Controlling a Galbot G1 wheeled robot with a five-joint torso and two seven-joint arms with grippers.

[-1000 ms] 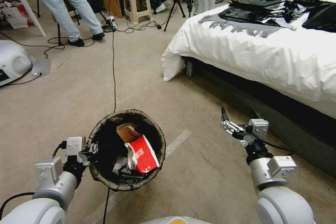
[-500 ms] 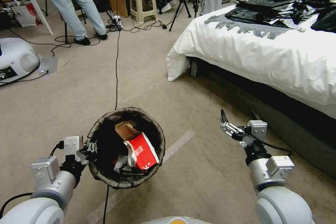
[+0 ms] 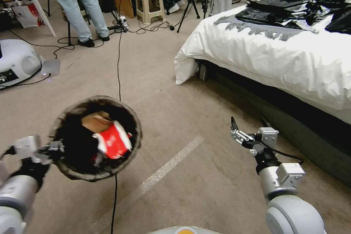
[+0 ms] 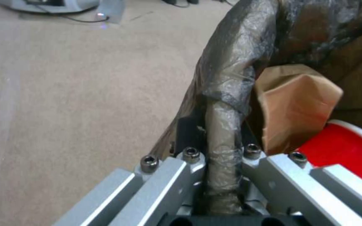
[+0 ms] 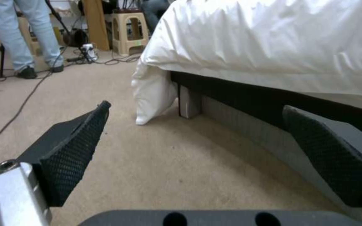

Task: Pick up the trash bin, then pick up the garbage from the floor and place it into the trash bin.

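My left gripper (image 3: 55,148), at the lower left of the head view, is clamped on the bag-covered rim of the trash bin (image 3: 95,139) and holds it above the carpet (image 3: 204,190). In the left wrist view the fingers (image 4: 164,175) pinch a fold of the dark bag liner (image 4: 231,72) tight between them, with no gap on either side of the rim. The bin sits left of centre in the head view, its mouth tipped toward the camera. Inside lie a red-and-white carton (image 3: 113,140) and a brown paper bag (image 3: 95,121); the bag presses against the carton's upper edge. The bin and my left arm are smeared by blur, so the smaller litter underneath cannot be made out, and the bin's white wall is hidden under the liner.

My right gripper (image 3: 248,126), at the lower right of the head view, hangs over bare carpet beside the bed (image 3: 278,58), its two fingers spread wide and holding nothing. In the right wrist view the textured pads (image 5: 74,147) stand far apart, framing carpet and the dark bed base (image 5: 248,103); the far pad is cut off at the frame's edge.

A black cable (image 3: 118,65) runs across the floor and disappears behind the bin.
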